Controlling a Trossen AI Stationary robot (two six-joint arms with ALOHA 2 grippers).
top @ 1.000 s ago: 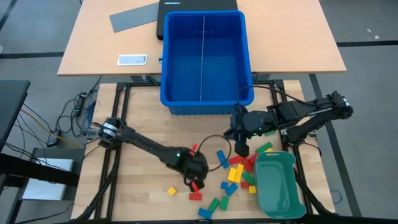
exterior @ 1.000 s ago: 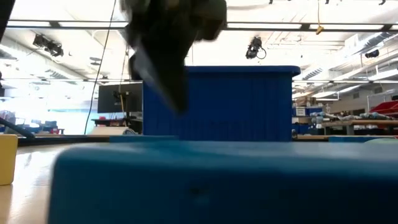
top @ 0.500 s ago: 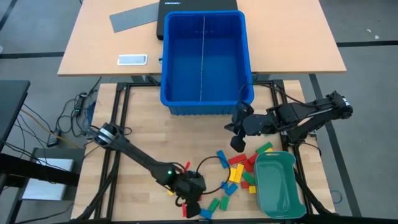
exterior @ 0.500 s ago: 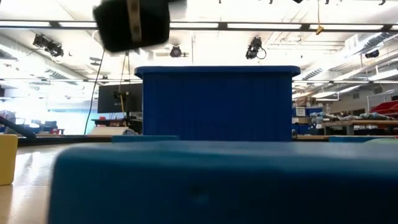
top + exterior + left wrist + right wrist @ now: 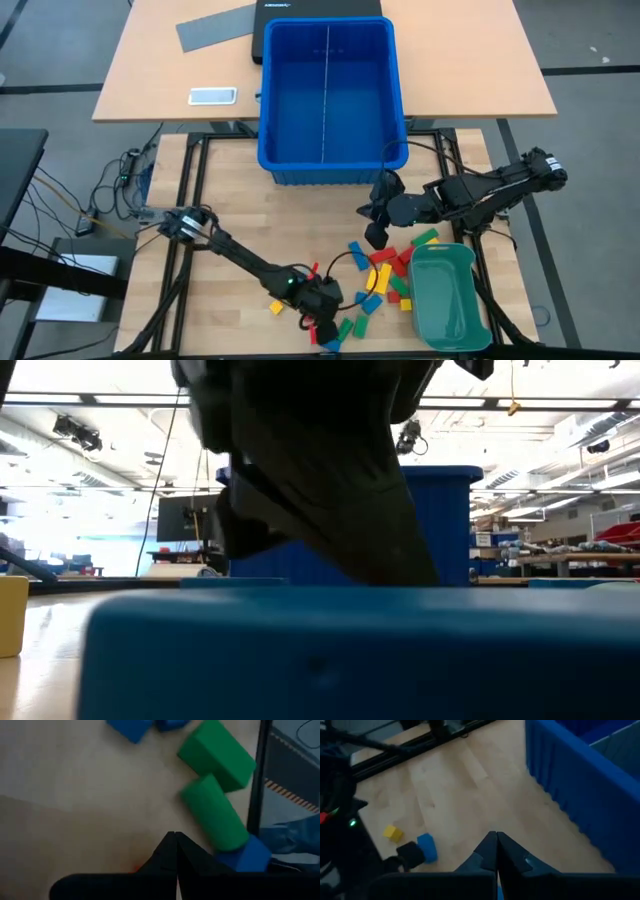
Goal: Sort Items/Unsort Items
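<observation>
Left gripper (image 5: 322, 328) clenched empty, hovering at 6 o'clock beside the green blocks (image 5: 216, 755); right gripper (image 5: 376, 235) clenched empty, sitting at 3 o'clock near the blue bin (image 5: 327, 165).

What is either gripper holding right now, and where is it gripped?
Nothing. The left gripper and right gripper both show fingers pressed together with no block between them.

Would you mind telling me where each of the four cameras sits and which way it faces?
High view: overhead, straight down on both arms, blue bin, teal tray.
Low view: table height, level toward the bin; a dark arm blocks most.
Left wrist view: on the left arm, facing the tabletop; shut left gripper beside green blocks.
Right wrist view: on the right arm; shut right gripper, bin wall.
Shared: the bin, in three views.
</observation>
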